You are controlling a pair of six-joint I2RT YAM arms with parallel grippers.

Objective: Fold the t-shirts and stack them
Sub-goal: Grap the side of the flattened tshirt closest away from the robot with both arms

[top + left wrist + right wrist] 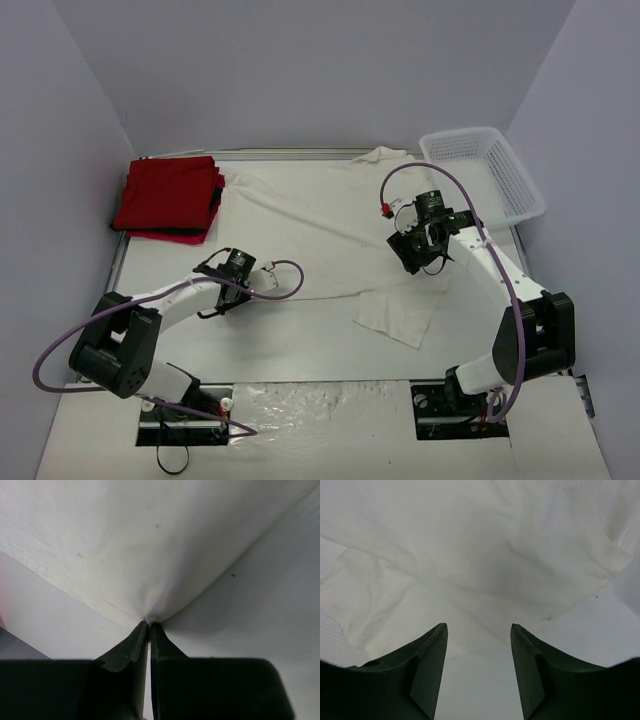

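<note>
A large cream-white t-shirt (320,225) lies spread across the middle of the table, one sleeve (398,312) hanging toward the front. Folded red t-shirts (170,197) are stacked at the back left. My left gripper (236,282) is shut on the white shirt's near left corner (149,616); the cloth bunches into its tips in the left wrist view. My right gripper (418,252) is open and empty, its fingers (432,650) hovering over the white shirt (470,555) near its right edge.
A white plastic mesh basket (483,172) stands at the back right corner. Purple cables loop off both arms. Grey walls close in the table on three sides. Bare table (300,340) lies in front of the shirt.
</note>
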